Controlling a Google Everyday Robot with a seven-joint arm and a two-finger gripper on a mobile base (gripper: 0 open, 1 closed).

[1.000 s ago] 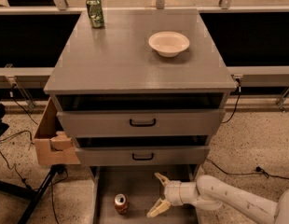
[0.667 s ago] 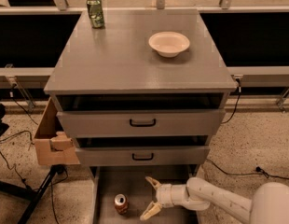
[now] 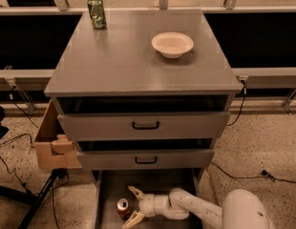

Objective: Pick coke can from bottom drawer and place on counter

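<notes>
The coke can [image 3: 122, 208], red with a silver top, stands upright on the floor of the open bottom drawer [image 3: 153, 185], left of centre. My gripper [image 3: 133, 205] is down inside the drawer just right of the can, fingers open, one above and one below, with the can at the mouth of the jaws. My white arm [image 3: 205, 209] reaches in from the lower right. The counter [image 3: 133, 61] is the flat grey top of the cabinet above.
A green can [image 3: 96, 12] stands at the counter's back left and a white bowl [image 3: 172, 44] at its back right. Two drawers with black handles [image 3: 145, 125] sit above the bottom drawer. A cardboard box [image 3: 52, 142] stands at the cabinet's left side; cables lie on the floor.
My gripper has moved left across the bottom drawer, from well right of the coke can to right beside it, fingers still open. The can has not moved.
</notes>
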